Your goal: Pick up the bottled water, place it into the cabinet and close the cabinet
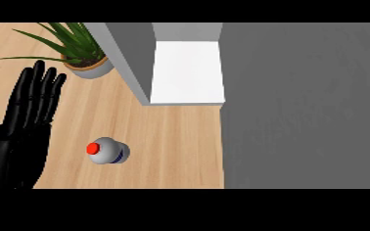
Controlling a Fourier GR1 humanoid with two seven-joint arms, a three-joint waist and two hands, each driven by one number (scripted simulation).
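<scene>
The bottled water (108, 151) is standing upright on the counter (173, 142), near its front edge and left of the middle. The cabinet (184, 63) is sitting at the counter's back edge, behind and to the right of the bottle and well apart from it, with its inside lying open to view. The potted plant (83, 54) is standing just beside the cabinet's left wall, towards the back left corner. The left hand (29, 122) is resting along the counter's left edge, fingers straight, left of the bottle and in front of the plant.
</scene>
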